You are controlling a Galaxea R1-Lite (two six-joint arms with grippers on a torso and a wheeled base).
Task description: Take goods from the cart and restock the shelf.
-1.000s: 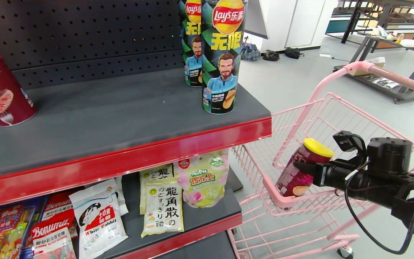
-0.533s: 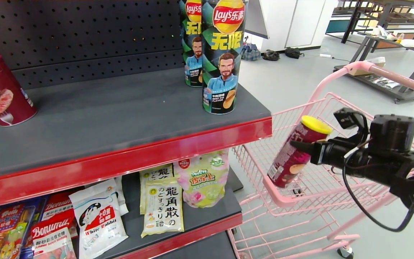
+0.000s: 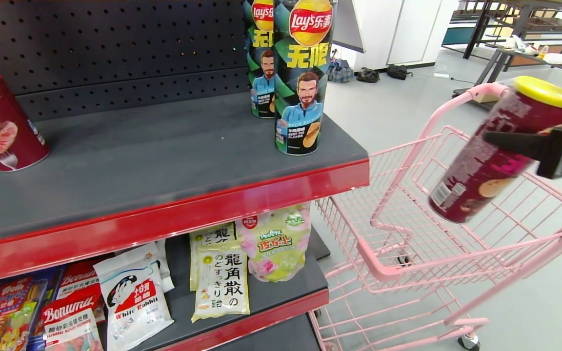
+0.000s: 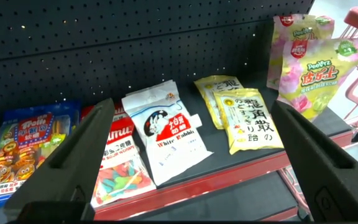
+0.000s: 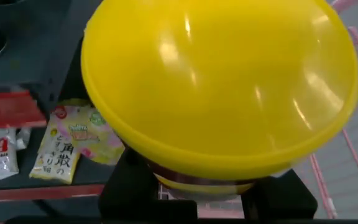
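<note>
Head view: right gripper (image 3: 517,140) clamped on chip can (image 3: 486,161), now lifted clear of cart (image 3: 398,273); shelf (image 3: 164,161) placement next. Left gripper (image 4: 191,115) spread apart.

On the grey floor (image 3: 393,112) at the far side of the room, three dark bundles (image 3: 368,74), perhaps bags, lie at the foot of a white cabinet (image 3: 415,29). At the far right stand black-framed desks (image 3: 539,59) carrying loose clutter.
</note>
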